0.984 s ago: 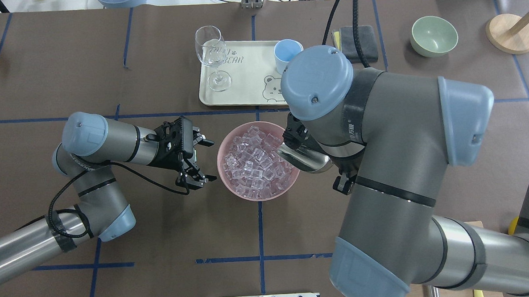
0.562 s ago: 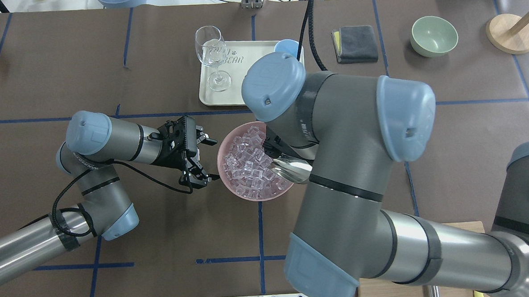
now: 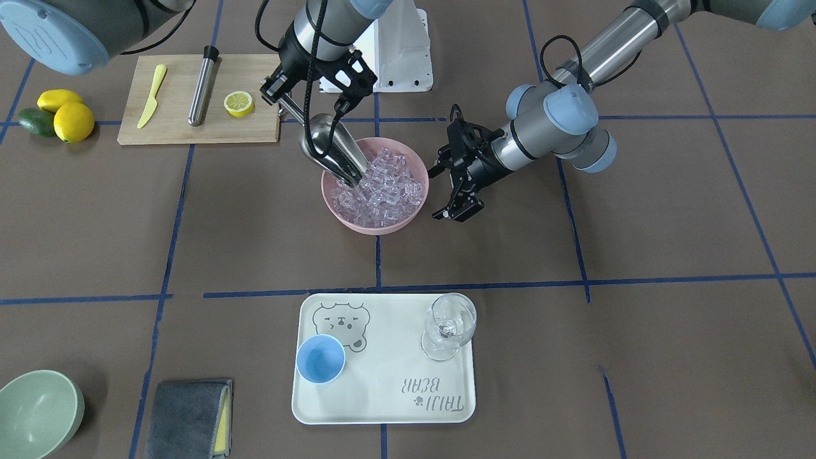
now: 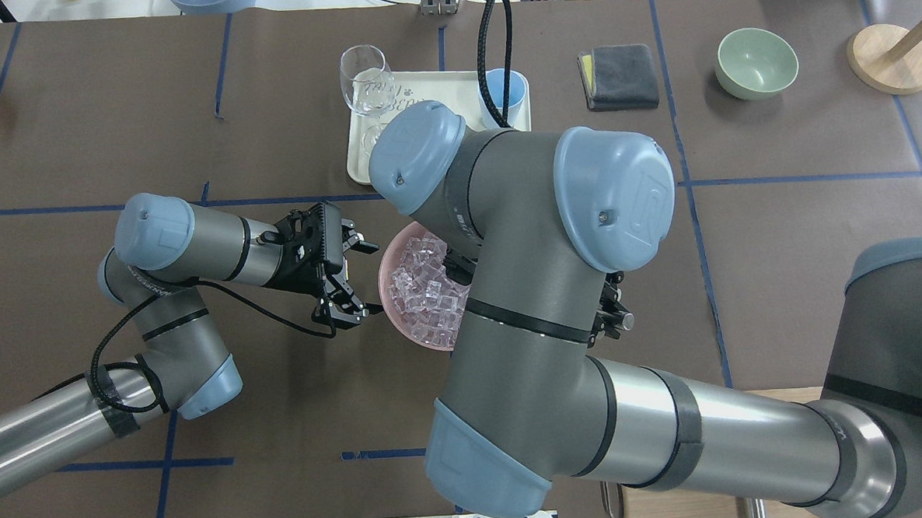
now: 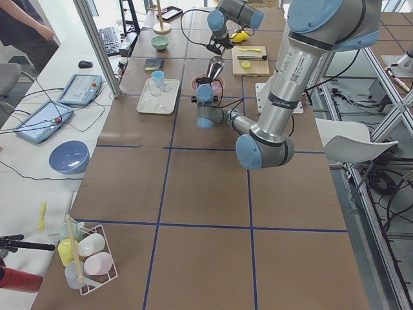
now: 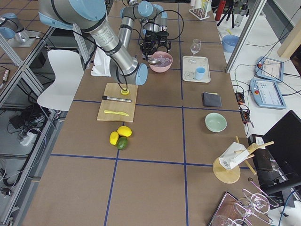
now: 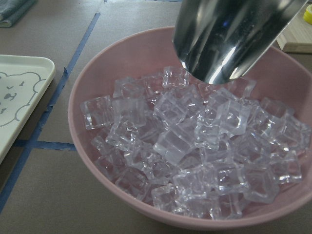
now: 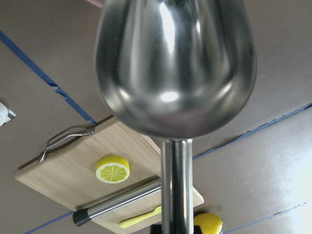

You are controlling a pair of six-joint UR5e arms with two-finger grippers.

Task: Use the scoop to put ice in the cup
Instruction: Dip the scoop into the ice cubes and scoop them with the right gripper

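Ice: a heap of small clear ice cubes (image 7: 195, 161), glassy with a faint pink cast, fills the round pink bowl (image 3: 376, 230) at mid-table. The cubes all sit below the rim.

Scoop: the shiny steel scoop (image 3: 328, 150) has a rounded trough and a thin rod handle. It is tilted steeply, lip down, at the side of the bowl nearest the robot's right. The lip meets the top of the heap; you cannot tell how deep it goes.

Cup: the small light-blue cup (image 3: 320, 359) stands upright on a corner of the cream rectangular tray (image 3: 382, 338), well apart from the bowl on your side of it. A clear stemmed wine glass (image 3: 449, 325) shares the tray.

Arms: the right gripper (image 3: 312, 101) reaches down from the robot's side, fingers clamped on the scoop's handle. The left arm lies low with the elbow bent and the wrist tilted steeply down. The left gripper (image 3: 435, 196) points at the bowl with its fingers spread wide, tips just beside the rim, holding nothing.

Views: from overhead the right arm hides the scoop, its gripper and about half the bowl, and a black cable crosses the cup (image 4: 514, 93). Your front view shows all of these plainly. The left wrist camera gives the cubes close up under the scoop's mirrored underside (image 7: 229, 39). The right wrist camera looks along the handle to the trough's back (image 8: 175, 63), with a wooden cutting board (image 8: 63, 180) and a lemon slice (image 8: 112, 169) beyond.
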